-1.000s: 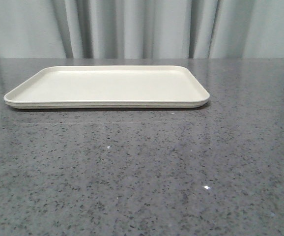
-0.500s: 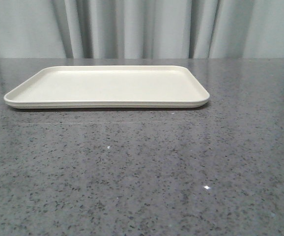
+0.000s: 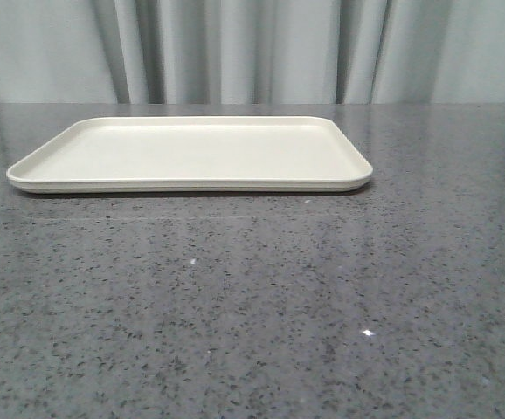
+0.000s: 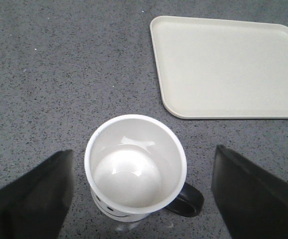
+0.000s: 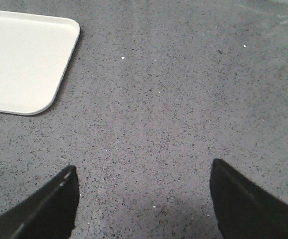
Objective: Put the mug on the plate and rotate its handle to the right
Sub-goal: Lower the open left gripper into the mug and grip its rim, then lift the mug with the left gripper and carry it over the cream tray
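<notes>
The cream-white plate [image 3: 191, 155] lies empty on the grey speckled table, and it also shows in both wrist views: plate [image 4: 226, 67], plate [image 5: 22, 62]. Only the left wrist view shows the white mug [image 4: 135, 168]. It stands upright on the table beside the plate, with part of a black smiley face low on its side. Its black handle [image 4: 186, 200] sticks out toward one finger. My left gripper [image 4: 143, 186] is open, its dark fingers wide on either side of the mug and not touching it. My right gripper [image 5: 143, 191] is open over bare table.
The grey speckled table [image 3: 252, 297] runs to a pale curtain [image 3: 252, 48] at the back. Neither arm nor the mug shows in the front view.
</notes>
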Tool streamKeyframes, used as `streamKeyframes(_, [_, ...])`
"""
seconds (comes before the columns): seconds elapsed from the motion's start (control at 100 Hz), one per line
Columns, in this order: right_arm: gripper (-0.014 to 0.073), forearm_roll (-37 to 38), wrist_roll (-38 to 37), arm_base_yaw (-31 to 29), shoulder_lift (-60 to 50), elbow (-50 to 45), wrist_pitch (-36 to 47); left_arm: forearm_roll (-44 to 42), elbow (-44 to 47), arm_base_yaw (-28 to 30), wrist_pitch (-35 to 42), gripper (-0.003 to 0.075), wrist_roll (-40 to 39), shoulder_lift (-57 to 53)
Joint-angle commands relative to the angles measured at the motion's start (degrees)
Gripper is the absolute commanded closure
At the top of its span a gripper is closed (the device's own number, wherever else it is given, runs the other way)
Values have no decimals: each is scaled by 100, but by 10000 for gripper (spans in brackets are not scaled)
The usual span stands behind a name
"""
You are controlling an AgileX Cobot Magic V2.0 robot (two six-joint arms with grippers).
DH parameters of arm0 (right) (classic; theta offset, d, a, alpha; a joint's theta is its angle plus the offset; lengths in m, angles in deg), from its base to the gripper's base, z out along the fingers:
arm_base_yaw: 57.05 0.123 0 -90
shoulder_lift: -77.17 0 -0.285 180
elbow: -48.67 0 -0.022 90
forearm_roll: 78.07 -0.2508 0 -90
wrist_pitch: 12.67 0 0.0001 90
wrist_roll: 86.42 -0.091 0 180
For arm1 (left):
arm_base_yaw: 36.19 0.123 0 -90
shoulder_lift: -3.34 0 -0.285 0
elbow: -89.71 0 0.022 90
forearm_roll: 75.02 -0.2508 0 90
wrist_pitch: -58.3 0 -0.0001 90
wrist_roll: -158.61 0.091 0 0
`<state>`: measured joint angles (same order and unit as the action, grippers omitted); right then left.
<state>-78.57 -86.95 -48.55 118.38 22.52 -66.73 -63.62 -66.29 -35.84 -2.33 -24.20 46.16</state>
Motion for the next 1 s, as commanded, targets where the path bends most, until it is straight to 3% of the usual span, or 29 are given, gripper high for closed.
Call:
streamKeyframes(0.0, [43, 13, 7, -34, 55, 198, 371, 9, -191, 11, 323, 164, -56, 108])
streamKeyframes(0.8, [43, 13, 7, -34, 55, 198, 391, -345, -191, 11, 20, 165, 21, 2157])
streamKeyframes(0.99, [43, 13, 7, -34, 55, 198, 391, -407, -191, 11, 20, 197, 21, 2392])
